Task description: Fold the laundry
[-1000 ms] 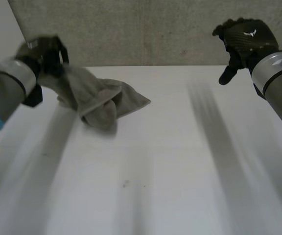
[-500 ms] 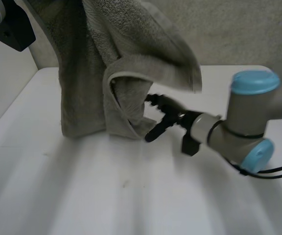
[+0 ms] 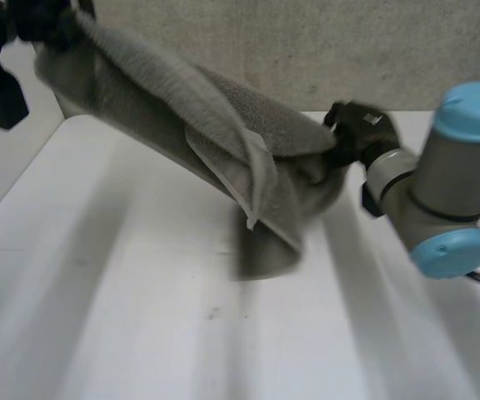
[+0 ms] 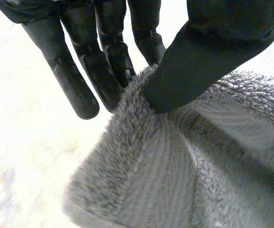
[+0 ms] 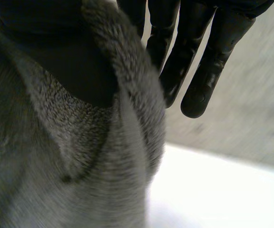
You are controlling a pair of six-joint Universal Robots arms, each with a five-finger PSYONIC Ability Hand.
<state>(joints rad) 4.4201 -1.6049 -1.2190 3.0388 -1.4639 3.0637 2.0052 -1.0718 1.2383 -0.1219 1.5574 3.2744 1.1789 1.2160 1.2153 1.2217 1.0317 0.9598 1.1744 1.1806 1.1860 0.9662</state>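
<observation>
Since the frame half a second before, the towel [image 3: 223,142] had gone from hanging almost straight down to slanting across the white table [image 3: 123,325], and the right hand [image 3: 352,133] had gone from reaching at its lower folds to gripping them.

At the far left, the left hand [image 3: 47,17] was raised high above the table's back corner. In its wrist view its thumb [image 4: 208,52] pressed the towel's edge [image 4: 184,156] against nearly straight fingers [image 4: 77,85], a narrow pinch.

From there the towel ran down and across, bunched into long folds, with one loose flap drooping from its middle; whether that flap touched the table could not be told.

At the right, the right hand held the lower end, with its thumb [image 5: 75,66] clamping a thick roll of pile [image 5: 127,109] against its fingers [image 5: 199,76].

The cloth looked soft, limp and fairly light, thick terry that would sag wherever unsupported and would grip rather than slip. It seemed unlikely to be harmed by a firm pinch. For a clean fold, the better holds were probably two corners of one hem, not the bunched middle.
</observation>
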